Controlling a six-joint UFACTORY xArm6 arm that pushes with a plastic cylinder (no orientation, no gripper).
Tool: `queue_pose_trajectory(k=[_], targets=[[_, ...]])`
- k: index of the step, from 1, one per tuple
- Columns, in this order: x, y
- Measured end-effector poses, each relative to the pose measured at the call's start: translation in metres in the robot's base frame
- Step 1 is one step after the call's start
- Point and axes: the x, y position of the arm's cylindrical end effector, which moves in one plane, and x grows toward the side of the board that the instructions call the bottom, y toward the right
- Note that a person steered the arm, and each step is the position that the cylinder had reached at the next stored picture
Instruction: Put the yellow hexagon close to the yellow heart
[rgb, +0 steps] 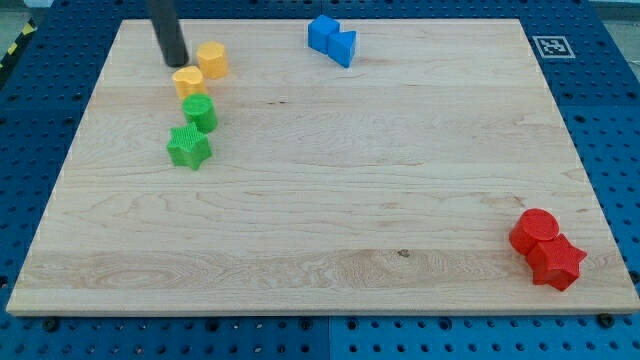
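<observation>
The yellow hexagon sits near the view's top left of the wooden board. The yellow heart lies just below and to its left, almost touching it. My tip is at the end of the dark rod, just left of the hexagon and directly above the heart, very close to both.
A green cylinder sits right below the heart, with a green star below that. Two blue blocks stand at the top centre. A red cylinder and a red star are at the bottom right.
</observation>
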Motion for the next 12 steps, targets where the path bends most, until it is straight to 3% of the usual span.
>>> queue_pose_trajectory(k=[1, 2, 4, 6, 12], targets=[[-0.024, -0.029], [-0.05, -0.007], [-0.051, 0.081], [-0.013, 0.094], [0.012, 0.13]])
